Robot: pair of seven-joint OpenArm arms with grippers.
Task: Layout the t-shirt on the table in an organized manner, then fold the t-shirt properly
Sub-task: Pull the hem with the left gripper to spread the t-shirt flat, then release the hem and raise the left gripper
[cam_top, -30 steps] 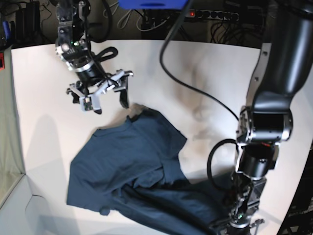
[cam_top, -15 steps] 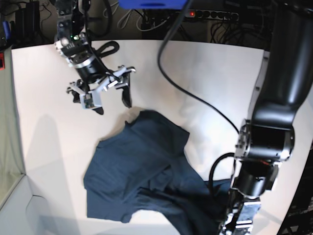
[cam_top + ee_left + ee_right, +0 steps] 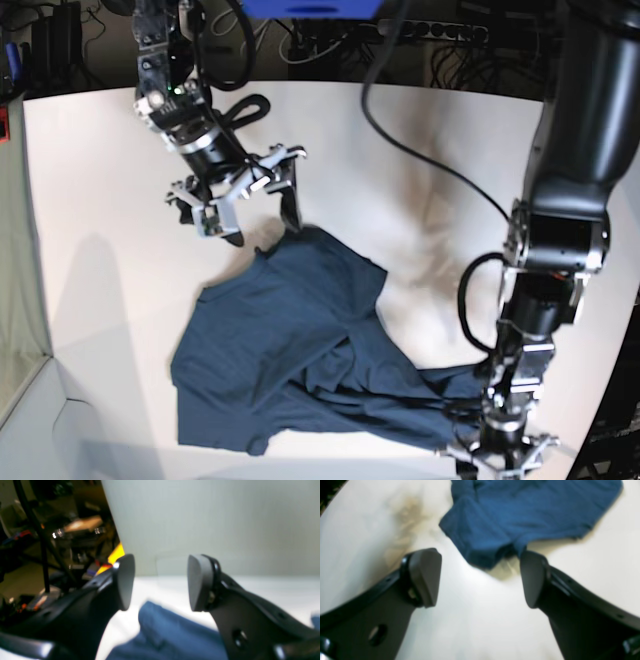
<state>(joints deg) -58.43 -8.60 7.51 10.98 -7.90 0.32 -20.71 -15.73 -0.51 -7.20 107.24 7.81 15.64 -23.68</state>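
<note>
The dark navy t-shirt (image 3: 290, 340) lies crumpled on the white table (image 3: 100, 200), one part trailing toward the lower right. My right gripper (image 3: 262, 225) hovers open well above the table near the shirt's far edge. In the right wrist view its fingers straddle bare table, with a folded corner of the t-shirt (image 3: 520, 512) just ahead of the right gripper (image 3: 478, 580). My left gripper (image 3: 497, 455) is at the shirt's lower right end, by the table's near edge. In the left wrist view the left gripper (image 3: 160, 582) is open and its pads stand apart above blue cloth (image 3: 170, 635), gripping nothing.
A black cable (image 3: 420, 160) hangs over the table's middle right. Cables and a power strip (image 3: 440, 30) lie beyond the far edge. A brownish smudge (image 3: 407, 520) marks the tabletop. Clutter (image 3: 62, 542) sits beyond the table edge beside the left gripper.
The left gripper dragged the shirt toward the lower right, then opened and let the cloth go. The right arm moved right, staying high near the shirt's far edge, still open.
</note>
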